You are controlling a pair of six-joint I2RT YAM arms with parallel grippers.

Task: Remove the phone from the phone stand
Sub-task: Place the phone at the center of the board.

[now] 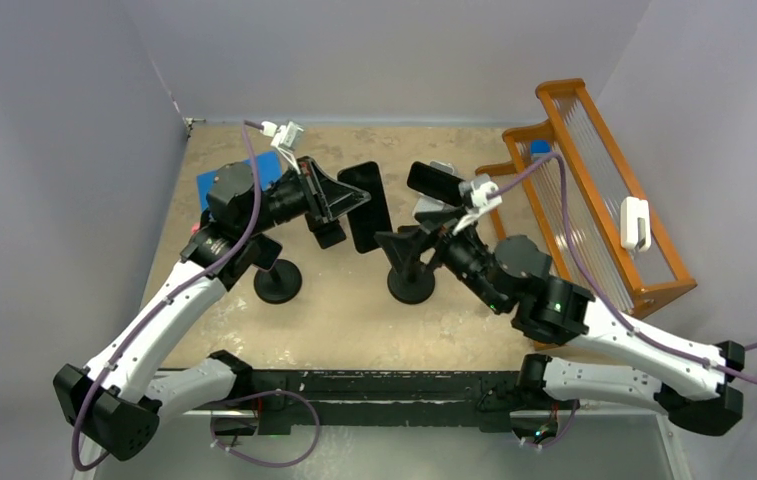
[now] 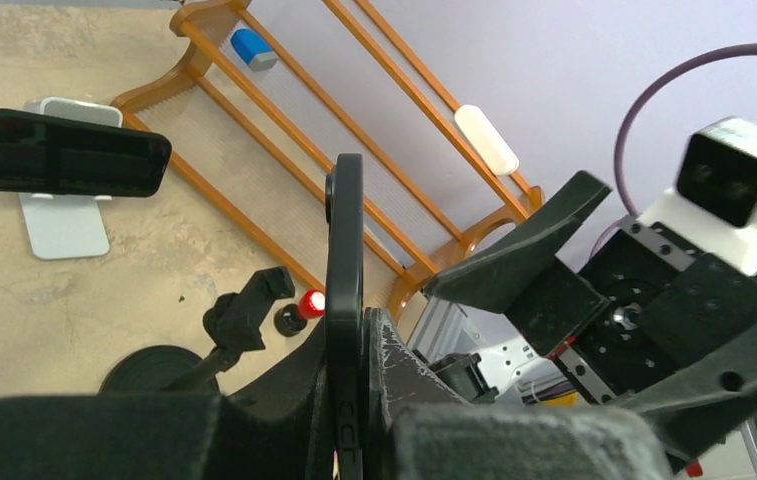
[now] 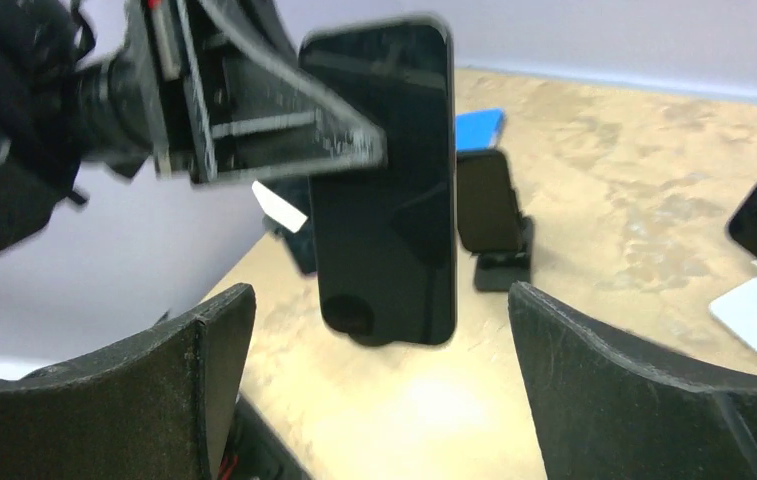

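Black phone (image 1: 365, 206); orange rack (image 1: 566, 92); mottled tan table (image 1: 344, 320); pale lilac walls (image 1: 404, 50)

A wooden rack (image 1: 604, 190) stands along the bench's (image 1: 354, 310) right side, with a small blue block (image 1: 540, 147) inside it and a white oblong piece (image 1: 635, 222) on its rail. A blue sheet (image 1: 212, 188) lies at the back left.

Light's soft and even from overhead, fairly bright, with just faint fuzzy shadows under the arms on the table (image 1: 354, 320). Right wrist view is the worst: left arm (image 3: 44, 110) smeared with blur, phone (image 3: 384, 180) a bit soft, near fingers (image 3: 154, 390) out of focus, washed-out glare patch on the tabletop below the phone. Left wrist view is sharp on the rack (image 2: 294, 120), mushy in the close foreground
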